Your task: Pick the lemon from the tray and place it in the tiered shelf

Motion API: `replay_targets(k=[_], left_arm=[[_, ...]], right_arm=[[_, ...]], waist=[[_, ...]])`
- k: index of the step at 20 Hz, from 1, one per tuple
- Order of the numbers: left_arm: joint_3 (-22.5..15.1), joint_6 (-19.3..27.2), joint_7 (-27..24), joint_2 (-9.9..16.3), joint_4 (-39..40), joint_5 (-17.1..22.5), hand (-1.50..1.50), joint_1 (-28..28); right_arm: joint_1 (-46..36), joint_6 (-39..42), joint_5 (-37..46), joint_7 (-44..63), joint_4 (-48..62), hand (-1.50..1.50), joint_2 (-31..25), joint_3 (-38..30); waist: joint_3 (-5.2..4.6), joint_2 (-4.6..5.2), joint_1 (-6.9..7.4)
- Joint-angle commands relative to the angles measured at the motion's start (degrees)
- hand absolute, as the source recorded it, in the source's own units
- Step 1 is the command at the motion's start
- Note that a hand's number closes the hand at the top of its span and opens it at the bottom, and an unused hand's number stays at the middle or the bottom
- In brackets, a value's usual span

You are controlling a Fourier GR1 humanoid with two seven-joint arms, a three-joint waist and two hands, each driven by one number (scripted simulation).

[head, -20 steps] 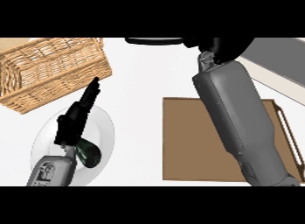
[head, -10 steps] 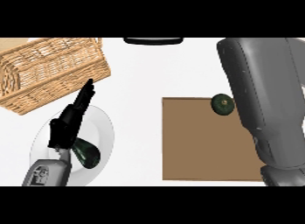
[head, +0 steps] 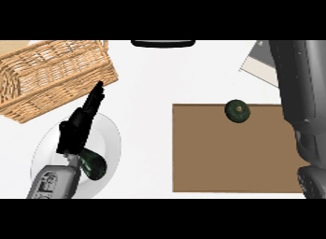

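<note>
Right forearm [head: 310, 107] shifted right, uncovering dark round fruit [head: 237, 110] on tray [head: 220, 158] (right hand hidden); left hand [head: 79, 128] fingers straight.

A dark green round fruit [head: 237, 110] lies at the brown tray's [head: 220, 163] far edge; the left hand [head: 79, 128] rests with fingers straight over a white plate [head: 110, 140], near the wicker basket [head: 48, 77]; the right forearm [head: 310, 107] covers the tray's right side.
</note>
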Motion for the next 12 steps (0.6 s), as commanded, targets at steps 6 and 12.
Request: replay_targets(k=[6, 12], left_arm=[[1.4, -1.6, 2.0, 1.9, -0.7, 0.8, 0.0, -1.6], [-1.4, 0.3, -0.7, -1.0, -1.0, -1.1, 0.0, 0.8]], right_arm=[[-3.5, -1.0, 1.0, -2.9, 9.3, 1.5, -8.4, -3.5], [-1.6, -5.3, 1.7, -4.5, 14.8, 1.5, -10.2, -3.9]], waist=[[0.02, 0.19, 0.49], [0.02, 0.21, 0.58]])
